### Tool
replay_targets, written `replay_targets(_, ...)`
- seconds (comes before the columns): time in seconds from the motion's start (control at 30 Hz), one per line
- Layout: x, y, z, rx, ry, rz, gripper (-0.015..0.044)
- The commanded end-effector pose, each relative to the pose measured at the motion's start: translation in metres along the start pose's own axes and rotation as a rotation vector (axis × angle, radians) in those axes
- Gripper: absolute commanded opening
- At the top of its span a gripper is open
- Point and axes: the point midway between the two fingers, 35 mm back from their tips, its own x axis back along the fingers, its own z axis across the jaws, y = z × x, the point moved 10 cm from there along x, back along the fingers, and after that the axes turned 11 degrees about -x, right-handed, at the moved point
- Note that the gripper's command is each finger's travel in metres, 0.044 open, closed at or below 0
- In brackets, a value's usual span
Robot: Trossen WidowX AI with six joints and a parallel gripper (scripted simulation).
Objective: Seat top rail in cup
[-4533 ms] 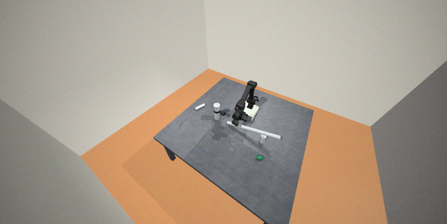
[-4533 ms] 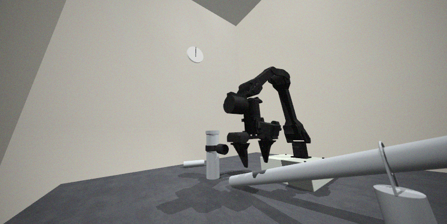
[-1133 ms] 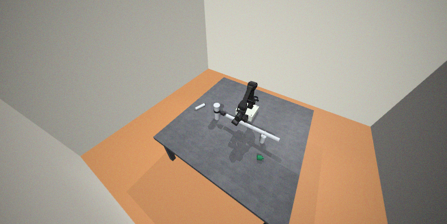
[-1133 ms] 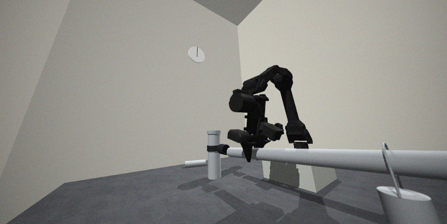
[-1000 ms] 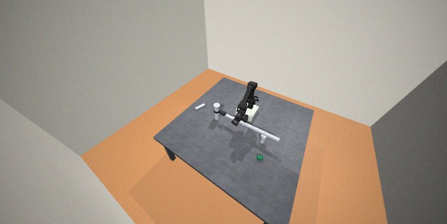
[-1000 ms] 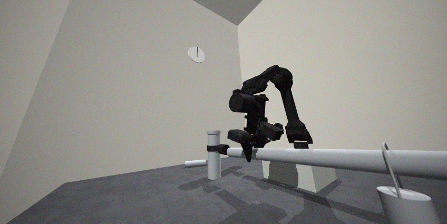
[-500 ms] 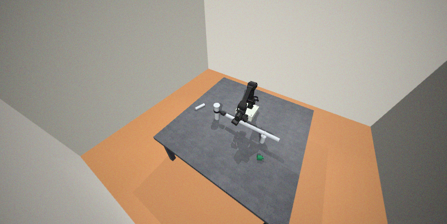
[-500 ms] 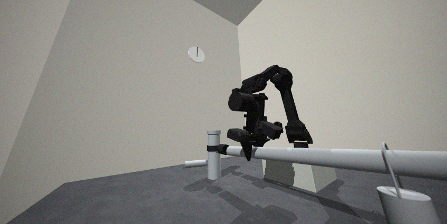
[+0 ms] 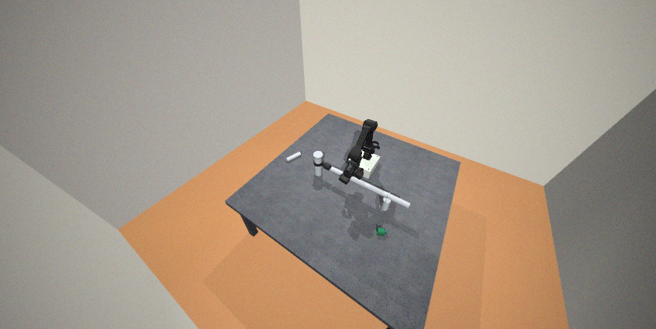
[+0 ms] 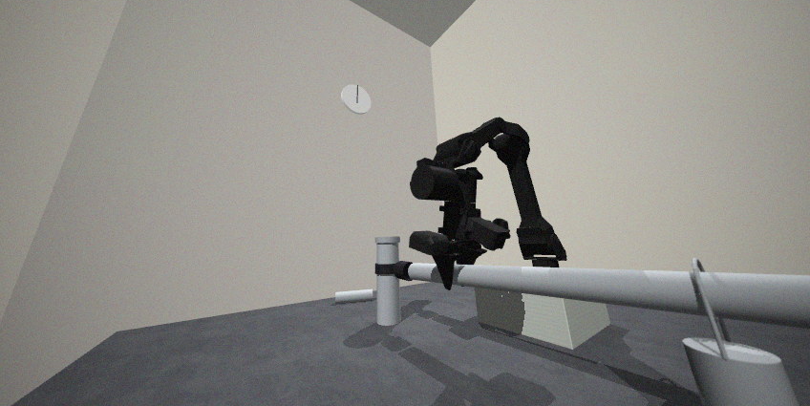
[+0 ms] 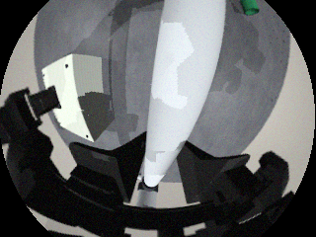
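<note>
While the fingers [image 10: 444,266] grip the rail [image 10: 568,282], its end sits in the cup [image 10: 402,269].

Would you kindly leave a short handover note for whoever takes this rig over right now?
Tool: shut on the top rail, close to its cut end.
Rail: level, through the loop cap, cut end at the rail-end cup on the big post.
Brace band: below the post cap.
Done: the end looks entered into the cup; full depth cannot be told.
Left: confirm seating, open the tool, back off the rail.
</note>
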Motion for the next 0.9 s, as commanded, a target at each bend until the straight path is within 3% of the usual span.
replay_targets(0.0, -0.0008, -0.0091, -0.0027, -0.008, -0.007, 0.008, 0.0000)
replay_targets(0.87, -0.0056, -0.0191, -0.0030, -0.003, 0.000, 0.006, 0.0000)
